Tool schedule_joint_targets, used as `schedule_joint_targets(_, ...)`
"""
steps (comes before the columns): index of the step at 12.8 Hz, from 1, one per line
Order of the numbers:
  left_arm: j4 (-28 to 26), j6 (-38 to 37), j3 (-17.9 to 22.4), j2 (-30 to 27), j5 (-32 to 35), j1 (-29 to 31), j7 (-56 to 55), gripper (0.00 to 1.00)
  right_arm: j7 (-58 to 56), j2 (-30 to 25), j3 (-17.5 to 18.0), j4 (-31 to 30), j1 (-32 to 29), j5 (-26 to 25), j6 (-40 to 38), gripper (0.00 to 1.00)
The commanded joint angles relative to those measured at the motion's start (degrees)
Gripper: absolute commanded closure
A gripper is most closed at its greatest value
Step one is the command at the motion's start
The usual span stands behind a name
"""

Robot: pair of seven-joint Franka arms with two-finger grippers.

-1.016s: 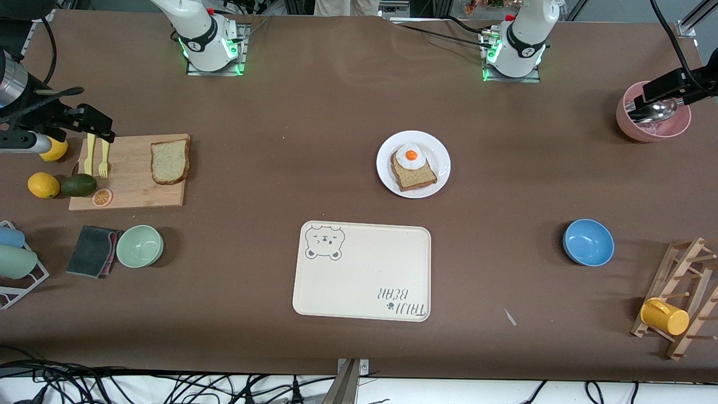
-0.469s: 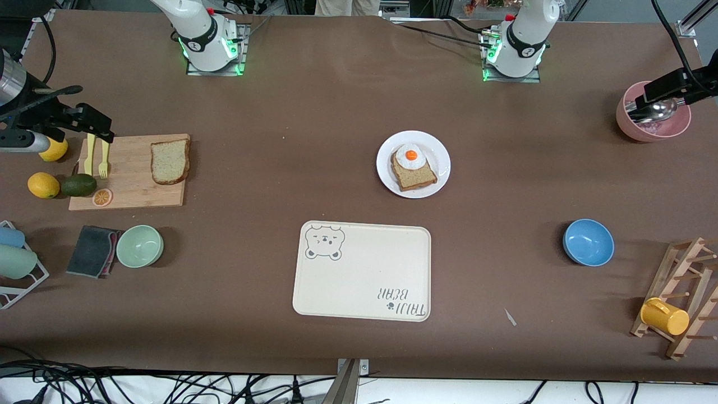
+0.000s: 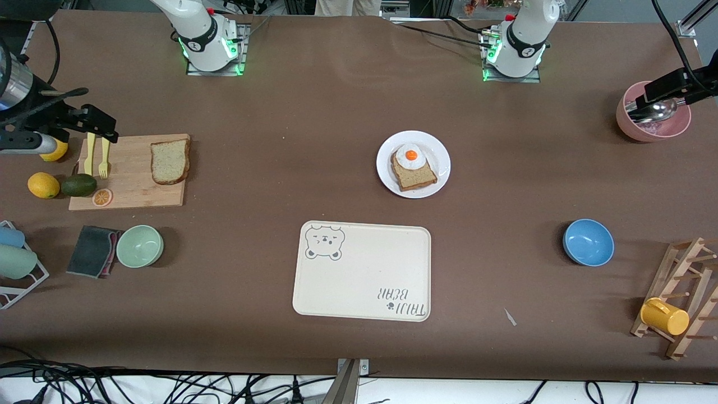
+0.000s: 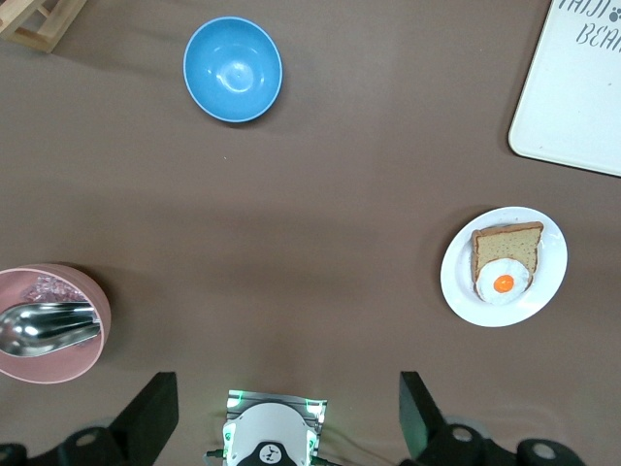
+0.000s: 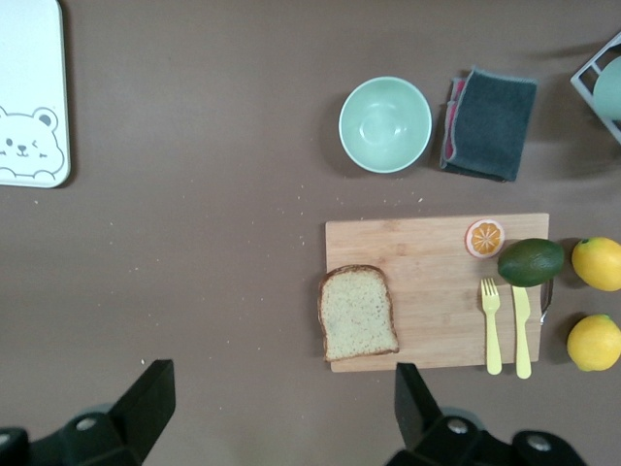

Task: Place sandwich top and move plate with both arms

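Note:
The sandwich top (image 3: 170, 161), a plain brown bread slice, lies on a wooden cutting board (image 3: 134, 191) toward the right arm's end of the table. It also shows in the right wrist view (image 5: 357, 313). The white plate (image 3: 440, 160) sits mid-table and holds a bread slice with a fried egg (image 3: 412, 165). The plate also shows in the left wrist view (image 4: 555, 282). My right gripper (image 3: 104, 129) hangs open and empty over the board's end by the yellow cutlery; its jaws stand wide apart (image 5: 281, 408). My left gripper (image 3: 664, 90) hangs open and empty over a pink bowl (image 4: 286, 413).
A cream bear tray (image 3: 362, 292) lies nearer the front camera than the plate. A blue bowl (image 3: 588, 241), a pink bowl with a spoon (image 3: 676, 126) and a mug rack (image 3: 681, 297) are at the left arm's end. A green bowl (image 3: 139, 246), cloth, lemons and avocado surround the board.
My right gripper has shifted very slightly over the board's end. The bread, the plate and the left arm have not moved.

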Motion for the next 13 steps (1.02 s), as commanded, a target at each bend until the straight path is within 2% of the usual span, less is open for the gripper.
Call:
schedule_joint_targets(1,0.9,-0.4,-0.1,-0.1,-1.5,0.9,1.0,0.0,0.7,-1.4,0.1,-3.9,0.8,0.2,3.2,0.0)
schedule_joint_targets(5,0.9,-0.4,-0.1,-0.2,-1.6,1.5,1.0,0.0,0.7,-1.3,0.1,-4.0,1.2,0.2,3.0,0.0)
schedule_joint_targets(7,1.1,-0.4,-0.2,-0.2,-1.6,1.4,1.0,0.0,0.7,-1.3,0.2,-6.0,2.1,-0.3,5.3,0.0)
schedule_joint_targets(9,1.1,-0.4,-0.1,-0.2,-1.6,1.7,1.2,0.0,0.7,-1.2,0.3,-10.5,3.9,-3.4,10.6,0.0)
schedule_joint_targets(11,1.0,-0.3,-0.1,-0.1,-1.6,1.7,1.2,0.0,0.8,-1.2,2.3,-15.4,3.9,-5.5,14.0,0.0)
schedule_joint_targets(13,1.0,-0.3,-0.1,-0.1,-1.6,1.7,1.2,0.0,6.7,-1.2,3.1,-22.3,4.1,-6.5,19.8,0.0)
